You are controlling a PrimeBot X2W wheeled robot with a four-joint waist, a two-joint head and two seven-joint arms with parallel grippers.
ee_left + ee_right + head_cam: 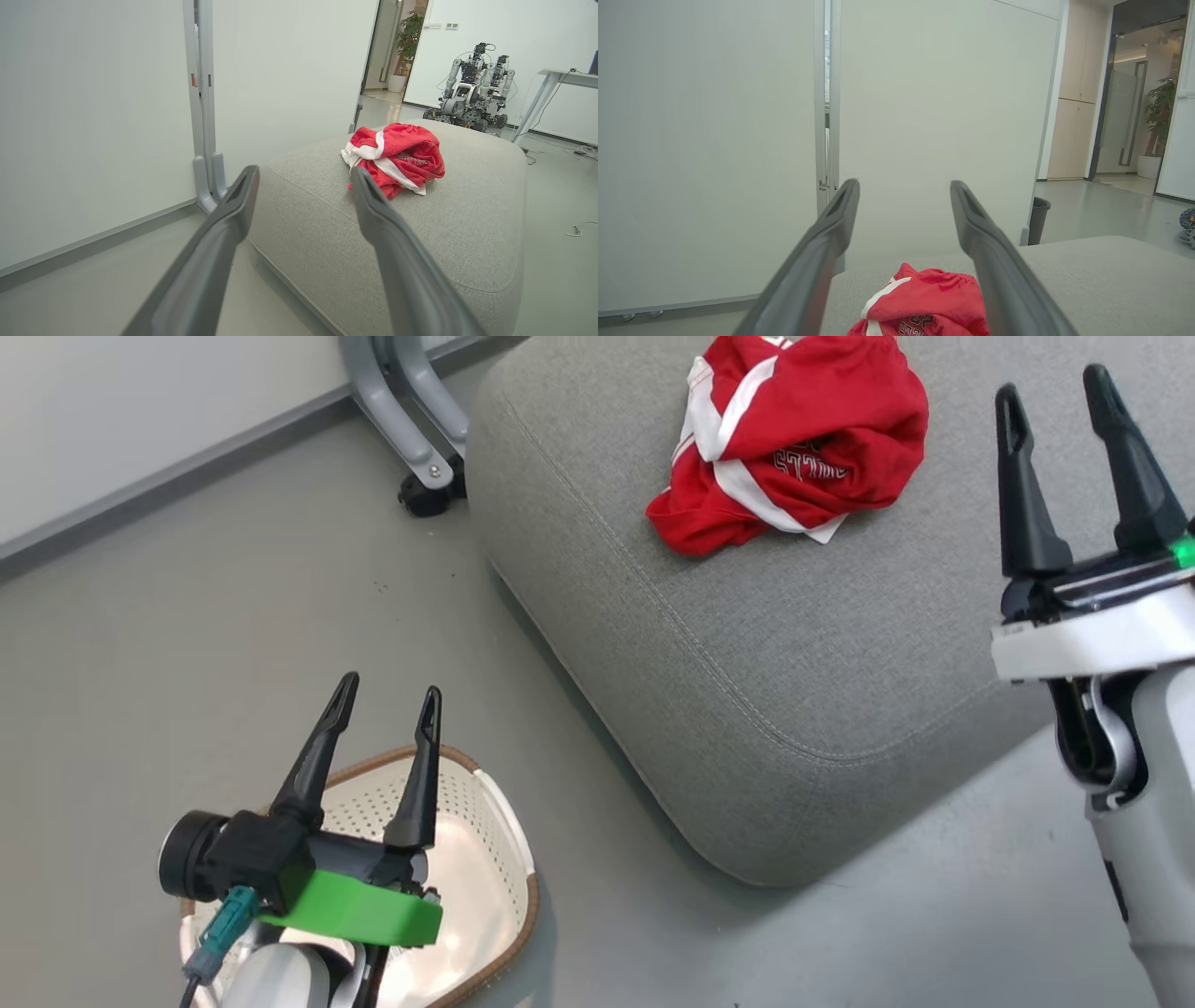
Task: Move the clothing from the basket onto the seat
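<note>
The left claw (390, 686), two tapered matte-black fingers spread wide, hung above the cream perforated plastic basket (373, 798) with its brown woven-look rim. The right claw (1050, 383) gaped equally wide over the rounded grey coarse-weave cushion seat (747, 644). The crumpled red clothing (794, 439), white-striped and lettered, lay heaped on the seat's top.

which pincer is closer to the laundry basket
Left. The left pincer hangs open just above the laundry basket; the right pincer is off over the grey seat, beside the red clothing.
</note>
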